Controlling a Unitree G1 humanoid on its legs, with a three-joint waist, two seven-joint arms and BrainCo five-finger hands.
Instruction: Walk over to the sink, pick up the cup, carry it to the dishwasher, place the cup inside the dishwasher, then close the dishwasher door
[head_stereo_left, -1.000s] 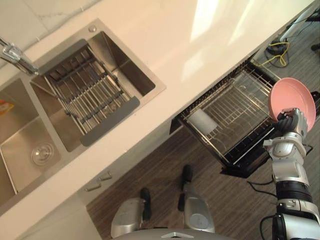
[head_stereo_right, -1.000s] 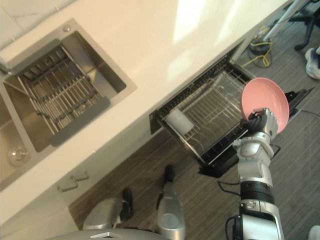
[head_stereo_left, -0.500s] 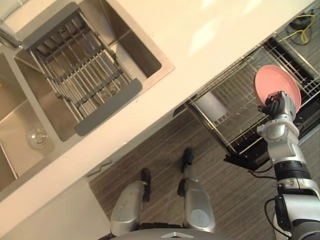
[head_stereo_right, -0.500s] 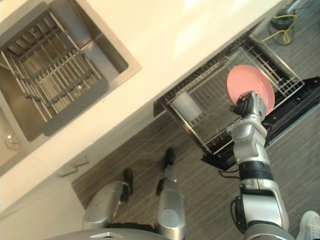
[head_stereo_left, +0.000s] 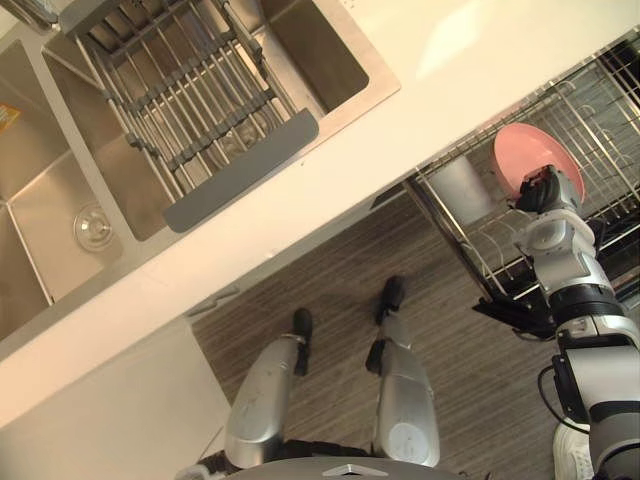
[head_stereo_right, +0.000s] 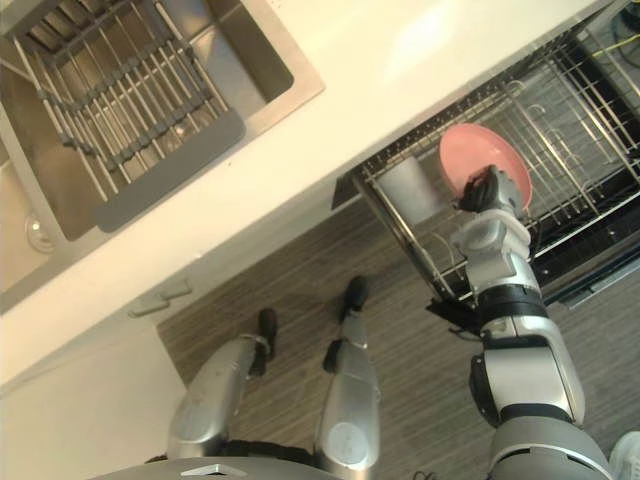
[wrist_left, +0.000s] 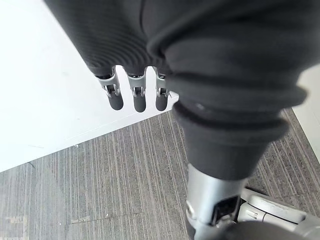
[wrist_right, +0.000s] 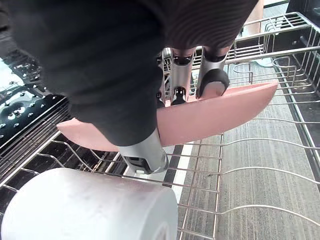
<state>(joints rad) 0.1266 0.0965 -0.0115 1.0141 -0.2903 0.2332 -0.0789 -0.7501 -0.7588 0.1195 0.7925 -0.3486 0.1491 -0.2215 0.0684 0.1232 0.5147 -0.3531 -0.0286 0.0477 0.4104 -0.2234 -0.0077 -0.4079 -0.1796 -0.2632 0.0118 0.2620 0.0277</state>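
Note:
My right hand (head_stereo_left: 543, 192) is shut on a pink plate (head_stereo_left: 521, 158), its fingers (wrist_right: 212, 79) curled over the rim. It holds the plate (wrist_right: 215, 118) tilted just above the wire rack (head_stereo_right: 565, 120) of the open dishwasher. A pale grey cup (head_stereo_left: 461, 187) lies on its side in that rack, right beside the plate; in the right wrist view the cup (wrist_right: 90, 207) sits close under the hand. My left hand (wrist_left: 134, 96) hangs over the grey floor with relaxed fingers, holding nothing.
A steel double sink (head_stereo_left: 60, 205) with a slatted drying rack (head_stereo_left: 190, 95) across one basin is set in the pale counter (head_stereo_left: 440, 40) at upper left. The rack juts out from under the counter edge over the striped grey floor (head_stereo_left: 330, 280).
The whole picture has shifted, so the camera moved. My right hand has carried the pink plate from the rack's outer edge inward, to just beside the cup.

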